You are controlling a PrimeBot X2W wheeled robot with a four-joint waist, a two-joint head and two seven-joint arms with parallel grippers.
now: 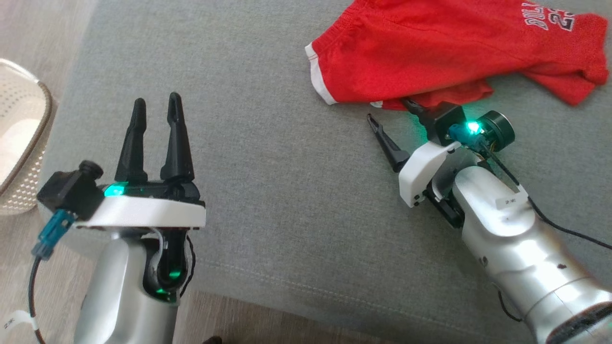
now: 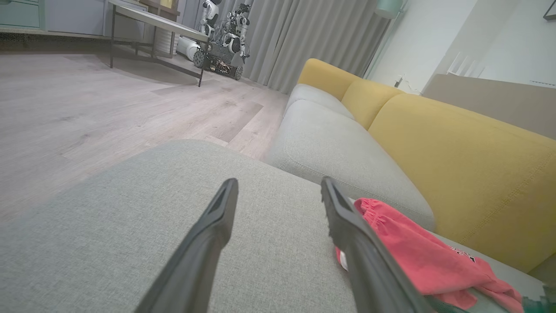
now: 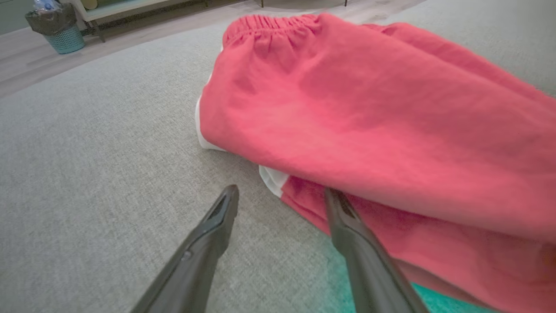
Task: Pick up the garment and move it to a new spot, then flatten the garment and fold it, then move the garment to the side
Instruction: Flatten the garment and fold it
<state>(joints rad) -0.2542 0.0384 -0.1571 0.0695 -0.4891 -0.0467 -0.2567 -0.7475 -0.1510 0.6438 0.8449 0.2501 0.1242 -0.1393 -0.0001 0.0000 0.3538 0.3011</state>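
Note:
The garment point(image 1: 440, 52) is a pair of red shorts with white side trim, lying crumpled on the grey cushion point(image 1: 267, 143) at the upper right. My right gripper point(image 1: 388, 111) is open at the garment's near edge, one finger tip touching or just under the lower hem, the other on bare cushion. In the right wrist view the garment point(image 3: 369, 113) rises over my open right gripper point(image 3: 280, 193), whose right fingertip point(image 3: 332, 195) meets the lower layer. My left gripper point(image 1: 157, 106) stands open at the lower left, far from the cloth. The left wrist view has my left gripper point(image 2: 280, 187) open, the garment point(image 2: 417, 256) to its right.
A white perforated basket point(image 1: 21, 138) stands on the wood floor at the left, beside the cushion edge. The sofa's yellow backrest point(image 2: 456, 161) rises behind the cushions. A table point(image 2: 152, 21) and another robot point(image 2: 221, 39) stand far across the floor. A bin point(image 3: 54, 26) sits beyond the cushion.

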